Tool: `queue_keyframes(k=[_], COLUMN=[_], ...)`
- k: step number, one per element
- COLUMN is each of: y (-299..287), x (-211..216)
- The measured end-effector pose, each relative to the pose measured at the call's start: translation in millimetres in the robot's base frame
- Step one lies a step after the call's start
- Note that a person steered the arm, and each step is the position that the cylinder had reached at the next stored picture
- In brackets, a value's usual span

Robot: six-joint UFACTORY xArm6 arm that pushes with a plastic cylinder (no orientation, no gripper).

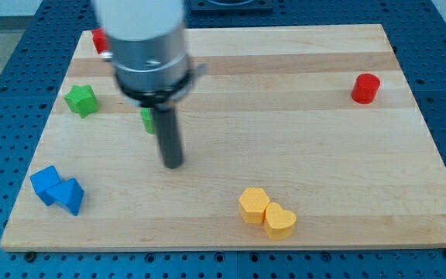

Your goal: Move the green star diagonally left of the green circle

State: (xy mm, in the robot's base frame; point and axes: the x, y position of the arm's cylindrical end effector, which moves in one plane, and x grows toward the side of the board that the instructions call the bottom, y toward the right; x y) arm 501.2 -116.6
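The green star [81,100] lies near the board's left edge, upper part. The green circle [147,119] is to its right and slightly lower, mostly hidden behind my rod. My tip [173,163] rests on the board just below and to the right of the green circle, well to the right of the green star and apart from it.
A red block [98,39] sits at the top left, partly hidden by the arm. A red cylinder [365,87] is at the right. Two blue blocks [57,189] lie at the bottom left. A yellow hexagon [253,204] and yellow heart [279,221] touch at bottom centre.
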Motion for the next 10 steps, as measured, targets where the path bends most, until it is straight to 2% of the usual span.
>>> queue_keyframes(k=[2, 3, 5, 7, 10], y=[-167.5, -187.0, -188.1, -187.9, -174.9], x=[-52.9, -62.5, -92.0, -147.8, -123.6])
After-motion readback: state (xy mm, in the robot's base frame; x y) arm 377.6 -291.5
